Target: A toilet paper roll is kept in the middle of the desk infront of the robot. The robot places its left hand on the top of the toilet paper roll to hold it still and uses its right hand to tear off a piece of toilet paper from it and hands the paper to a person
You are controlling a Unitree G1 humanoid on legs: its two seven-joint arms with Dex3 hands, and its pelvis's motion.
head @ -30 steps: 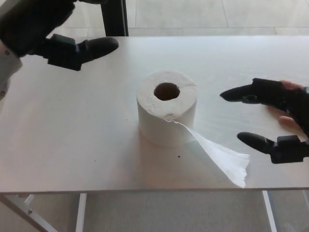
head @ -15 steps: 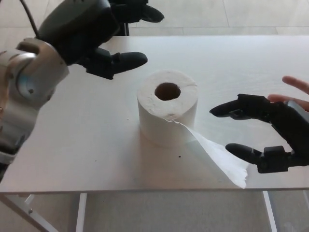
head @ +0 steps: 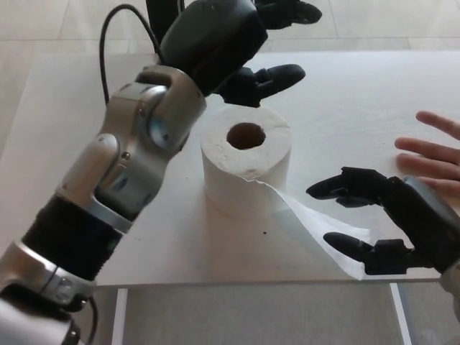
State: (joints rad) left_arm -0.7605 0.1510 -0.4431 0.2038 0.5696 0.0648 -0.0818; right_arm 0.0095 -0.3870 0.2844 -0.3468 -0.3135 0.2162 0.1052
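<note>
At upper centre the left hand (head: 241,43) hovered open above the toilet paper roll (head: 246,169) at mid-frame, not yet pressing it. At lower right the right hand (head: 374,219), open and empty, flanked the loose paper tail (head: 323,237). With a person's hand (head: 435,154) waiting at the right edge, holding, tearing and handing over all remained.

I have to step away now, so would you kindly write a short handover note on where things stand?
Left hand: open, above and behind the toilet paper roll, not on it.
Right hand: open, fingers either side of the loose paper tail, holding nothing.
Roll stands upright mid-desk; tail trails toward the front edge.
A person's hand waits at right.
Done: nothing torn. Left: press roll, tear, hand over.
</note>
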